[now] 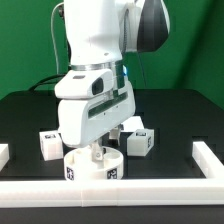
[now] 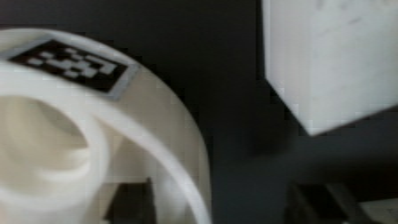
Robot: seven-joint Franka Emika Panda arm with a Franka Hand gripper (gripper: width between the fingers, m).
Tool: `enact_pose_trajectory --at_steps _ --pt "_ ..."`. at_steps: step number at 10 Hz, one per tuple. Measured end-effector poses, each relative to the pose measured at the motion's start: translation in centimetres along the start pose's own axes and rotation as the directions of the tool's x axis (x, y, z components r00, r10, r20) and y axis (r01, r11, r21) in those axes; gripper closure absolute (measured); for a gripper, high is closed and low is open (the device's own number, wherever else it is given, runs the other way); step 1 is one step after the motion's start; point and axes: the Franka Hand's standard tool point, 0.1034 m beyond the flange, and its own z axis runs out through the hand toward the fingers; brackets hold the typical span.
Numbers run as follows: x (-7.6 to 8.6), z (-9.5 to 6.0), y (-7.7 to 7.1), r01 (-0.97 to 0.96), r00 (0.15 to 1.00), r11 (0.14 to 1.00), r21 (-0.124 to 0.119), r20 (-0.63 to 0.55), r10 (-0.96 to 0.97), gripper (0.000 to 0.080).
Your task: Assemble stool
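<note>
The round white stool seat (image 1: pixel 92 167) lies near the front rail, with tags on its side wall. My gripper (image 1: pixel 95 153) is lowered straight onto it. In the wrist view the seat's curved rim (image 2: pixel 169 120) and a tag on it (image 2: pixel 71 62) fill the left half of the frame. My gripper (image 2: pixel 231 202) straddles the rim, one dark finger (image 2: pixel 132 200) inside the seat's hollow and the other (image 2: pixel 338 200) outside, with a gap to the wall. It is open. A white leg (image 1: pixel 49 143) lies at the exterior view's left and two legs (image 1: pixel 136 139) at its right. One leg shows in the wrist view (image 2: pixel 334 60).
A long white border rail (image 1: pixel 120 190) runs along the front of the black table, with rail pieces at the exterior view's right (image 1: pixel 209 156) and left (image 1: pixel 3 152). The arm's body hides the table behind the seat.
</note>
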Motion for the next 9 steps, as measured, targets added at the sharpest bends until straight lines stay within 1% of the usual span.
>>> enact_pose_trajectory --at_steps 1,2,3,4,9 --pt "-0.01 0.0 0.0 0.0 1.0 1.0 0.0 0.0 0.0 0.0593" --pt "-0.02 0.0 0.01 0.0 1.0 1.0 0.0 0.0 0.0 0.0723" --pt "-0.04 0.02 0.0 -0.001 1.0 1.0 0.0 0.0 0.001 0.0723" --pt "-0.04 0.02 0.0 -0.001 1.0 1.0 0.0 0.0 0.001 0.0769" --pt "0.13 0.06 -0.03 0.015 1.0 1.0 0.002 0.002 -0.015 0.0769"
